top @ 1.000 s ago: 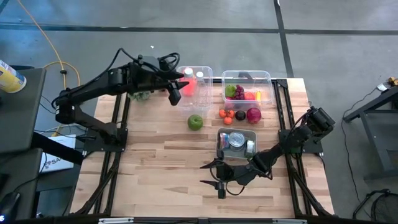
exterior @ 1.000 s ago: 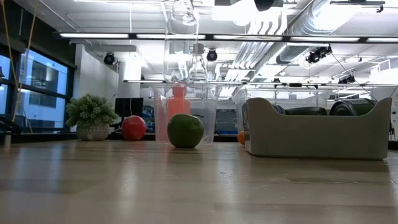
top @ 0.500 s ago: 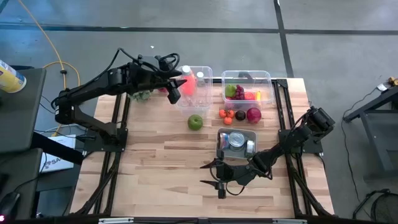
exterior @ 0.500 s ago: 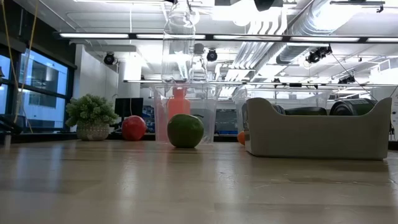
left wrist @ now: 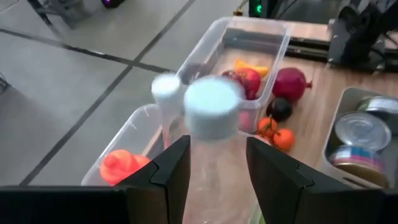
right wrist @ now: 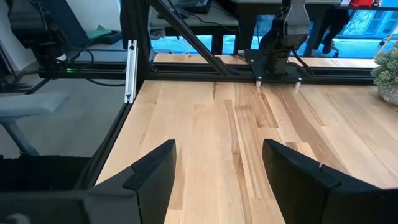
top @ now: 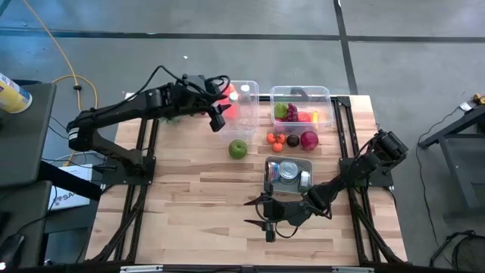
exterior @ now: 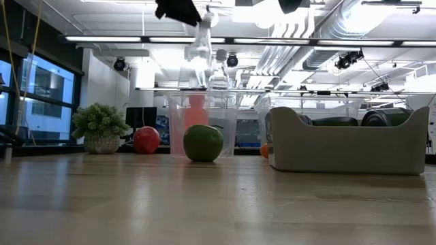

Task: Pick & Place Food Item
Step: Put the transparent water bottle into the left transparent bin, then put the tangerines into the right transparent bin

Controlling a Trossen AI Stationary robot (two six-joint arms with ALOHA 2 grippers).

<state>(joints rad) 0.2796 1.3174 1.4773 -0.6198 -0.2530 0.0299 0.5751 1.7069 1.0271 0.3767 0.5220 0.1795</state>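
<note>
Clear bottle (left wrist: 208, 134) gripped between left fingers (left wrist: 168, 171) in wrist view, right fingers (right wrist: 155, 171) apart, empty

Since 1 second ago the left gripper (top: 217, 115) has come down a little, carrying the clear bottle (exterior: 199, 54) lower above the clear bin (top: 244, 91); its dark fingers (exterior: 178, 9) now show in the low view.

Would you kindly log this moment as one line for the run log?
left end effector: shut on clear bottle, above bin | right end effector: open, idle, front of table | apple: on table
</note>
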